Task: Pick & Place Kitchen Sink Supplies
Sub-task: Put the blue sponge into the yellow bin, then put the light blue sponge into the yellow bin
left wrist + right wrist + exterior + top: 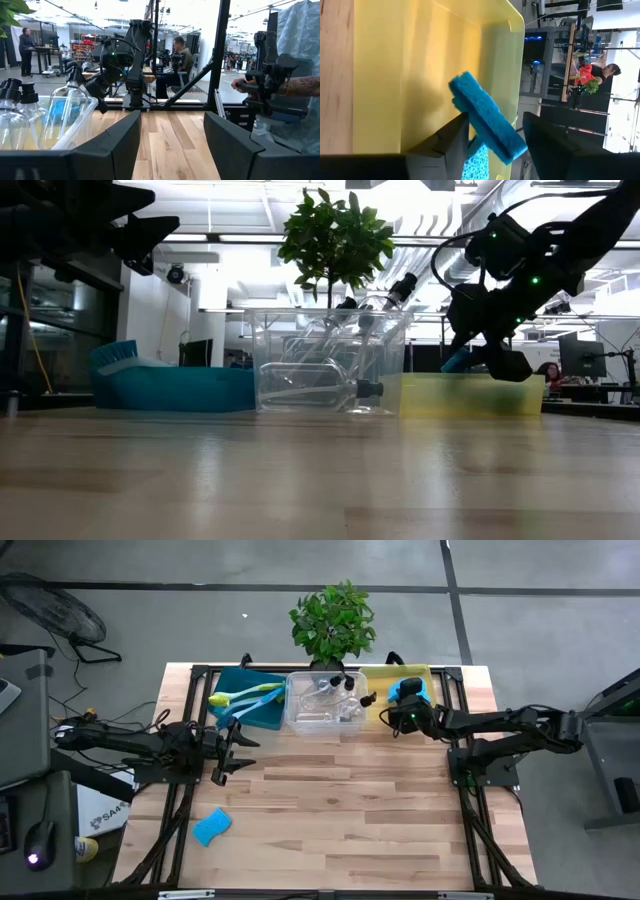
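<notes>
One blue sponge (pixel 487 120) sits between the spread-apart fingers of your right tool (pixel 495 135) over the yellow bin (pixel 420 60), so lift the tool straight up and let the sponge drop inside, while the left tool (pixel 228 748) waits wide over the table (pixel 350 820).

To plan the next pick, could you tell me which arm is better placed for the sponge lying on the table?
Left, probably: the left gripper hangs open near the loose blue sponge, while the right gripper is over the yellow bin.
</notes>
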